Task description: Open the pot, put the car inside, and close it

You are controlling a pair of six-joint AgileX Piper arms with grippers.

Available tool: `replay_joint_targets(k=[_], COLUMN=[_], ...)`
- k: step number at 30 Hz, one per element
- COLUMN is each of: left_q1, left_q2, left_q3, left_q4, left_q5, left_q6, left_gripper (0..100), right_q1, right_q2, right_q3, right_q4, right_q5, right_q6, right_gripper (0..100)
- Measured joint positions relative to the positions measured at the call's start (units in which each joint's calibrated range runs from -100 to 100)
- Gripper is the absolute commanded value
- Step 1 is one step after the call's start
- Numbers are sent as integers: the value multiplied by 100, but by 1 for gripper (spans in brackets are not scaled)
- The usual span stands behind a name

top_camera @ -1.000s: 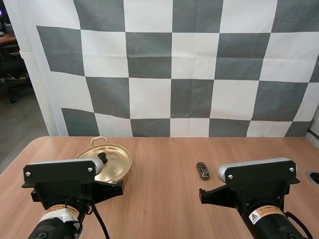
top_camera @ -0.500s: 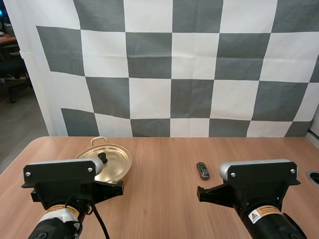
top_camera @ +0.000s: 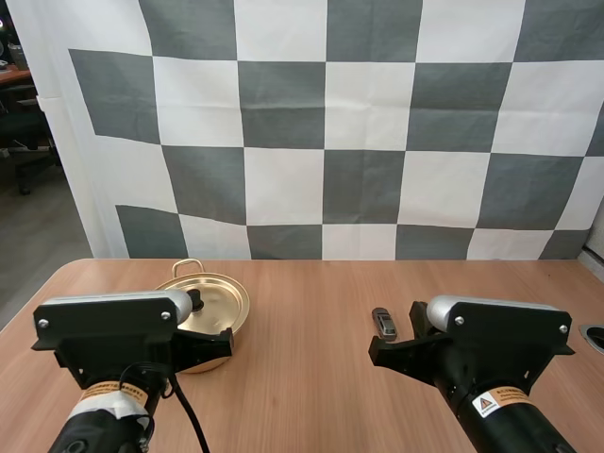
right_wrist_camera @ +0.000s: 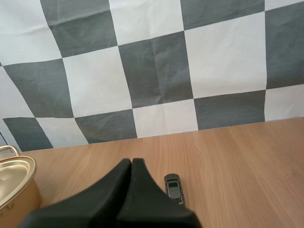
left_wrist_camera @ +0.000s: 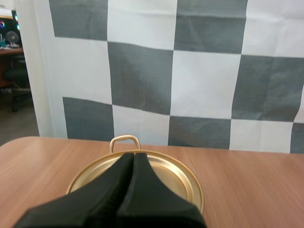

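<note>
A gold pot with its lid on and a black knob sits on the table's left half, a loop handle at its far rim. My left gripper is shut, its fingers forming one dark wedge held over the lid. A small dark grey toy car lies on the wood at centre right. My right gripper is shut too and hangs just short of the car, a little to its side. The pot's edge appears beside it.
The wooden table runs wide around the pot and car. A round hole sits at the table's right edge. Both arm housings fill the near side.
The left arm has risen and shifted slightly left; the right arm has tilted and moved forward toward the car. Pot and car have not moved.
</note>
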Motion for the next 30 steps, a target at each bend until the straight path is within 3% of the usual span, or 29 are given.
replay_joint_targets(k=[9, 13, 17, 23, 30], left_q1=[0, 0, 0, 0, 0], left_q2=[0, 0, 0, 0, 34], left_q3=[0, 0, 0, -44, -1234], left_q4=[462, 751, 1181, 2220, 3208], left_q5=[-16, -16, -192, -1489, -2527], left_q6=[158, 158, 175, 332, -67], left_gripper=[0, 0, 0, 0, 0], right_q1=[0, 0, 0, 0, 0], right_q2=[0, 0, 0, 0, 98], right_q3=[0, 0, 0, 0, -810], right_q4=[-1227, -1417, -1634, -2588, -3457], right_q5=[452, 178, -801, -2330, -4131], right_q6=[-15, -26, -210, -878, -830], right_gripper=[0, 0, 0, 0, 0])
